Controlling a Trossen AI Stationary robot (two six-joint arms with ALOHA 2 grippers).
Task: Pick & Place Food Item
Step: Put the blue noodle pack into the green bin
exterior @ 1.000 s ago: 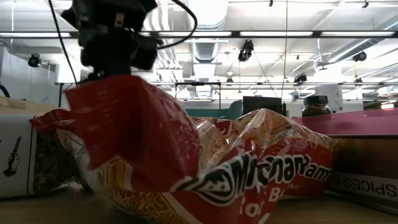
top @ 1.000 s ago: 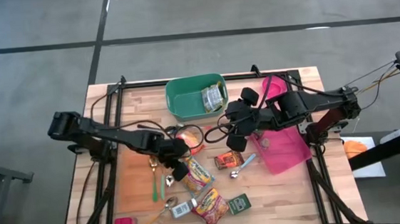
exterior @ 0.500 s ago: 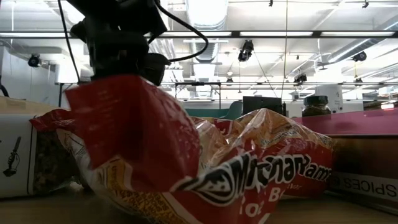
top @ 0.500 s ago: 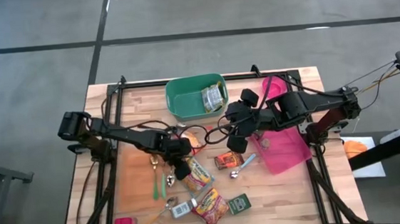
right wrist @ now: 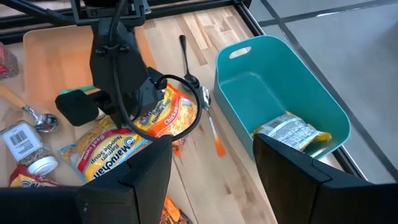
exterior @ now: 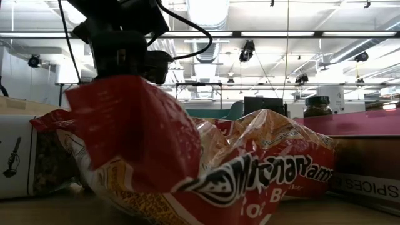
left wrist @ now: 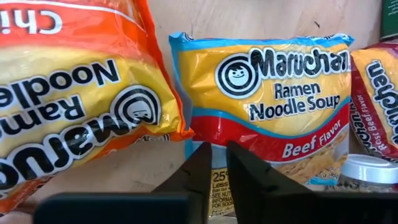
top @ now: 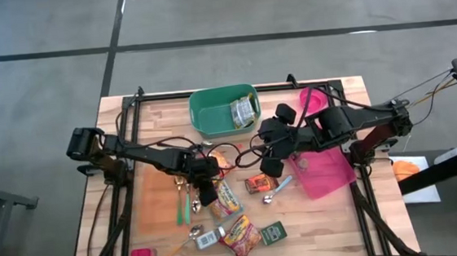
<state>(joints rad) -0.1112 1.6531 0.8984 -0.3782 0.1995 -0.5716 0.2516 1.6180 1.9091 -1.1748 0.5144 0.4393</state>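
A beef ramen packet (left wrist: 273,106) lies flat on the wooden table (top: 146,118), just near of an orange ramen packet (left wrist: 74,106). My left gripper (left wrist: 219,171) stands over the beef packet's (top: 227,198) long side, closing. A green bin (top: 211,117) at the table's far side holds a silvery packet (top: 245,110). My right gripper (right wrist: 211,186) hangs open above the table's middle (top: 270,161), holding nothing. In the low view a red ramen packet (exterior: 187,169) fills the foreground, and my left gripper (exterior: 122,53) shows behind it. My left gripper is closing over the beef ramen packet's printed face, near one long side. The fingers slant down from above and from the table's left. The packet lies flat on the table.
A pink tray (top: 330,177) lies at the right, under my right arm. Near the front edge are a red ramen packet (top: 241,235), a spice jar (top: 207,239), a green box (top: 273,233) and spoons (top: 179,209). A small orange box (top: 260,183) sits mid-table.
My left gripper has sunk a little onto the beef ramen packet's long side and has rolled slightly. The packet lies where it was. My right arm has kept still.
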